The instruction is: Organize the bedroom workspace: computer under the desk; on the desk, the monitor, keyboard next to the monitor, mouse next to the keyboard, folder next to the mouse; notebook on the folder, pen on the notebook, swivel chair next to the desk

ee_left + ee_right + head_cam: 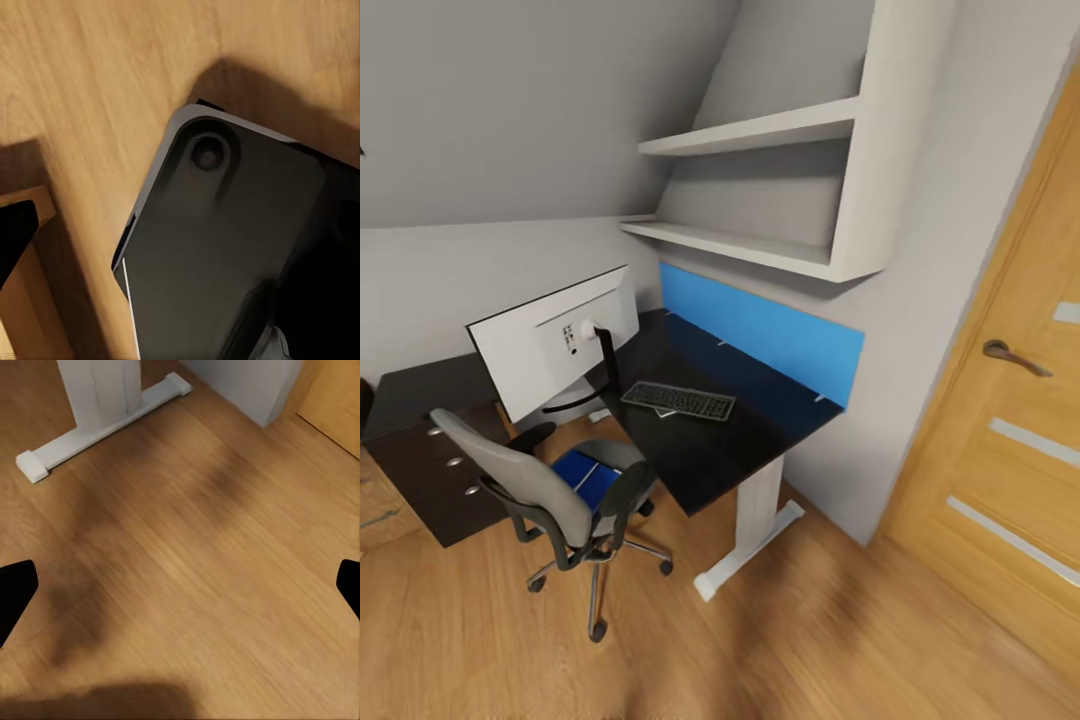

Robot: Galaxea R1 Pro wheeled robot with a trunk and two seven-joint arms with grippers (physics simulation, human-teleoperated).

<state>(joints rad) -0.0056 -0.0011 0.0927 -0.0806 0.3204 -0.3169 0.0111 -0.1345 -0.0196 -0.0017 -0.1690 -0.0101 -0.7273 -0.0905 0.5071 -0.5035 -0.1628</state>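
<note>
The black desk (760,420) with its blue back panel stands in the corner. On it the monitor (550,345) turns its light grey back to me, and the dark keyboard (678,401) lies just right of its stand. The grey swivel chair (510,475) sits at the desk's front left, with the blue folder (588,475) flat on its seat. My right gripper (180,589) hangs open over bare wood floor, near the desk's white foot (101,427). My left gripper (180,225) is open above my own dark base (225,247). The computer, mouse, notebook and pen are out of view.
A dark drawer cabinet (430,460) stands left of the chair. White wall shelves (760,130) hang above the desk under a sloped ceiling. An oak door (1010,430) with a handle closes the right side. Open wood floor (810,640) lies between me and the desk.
</note>
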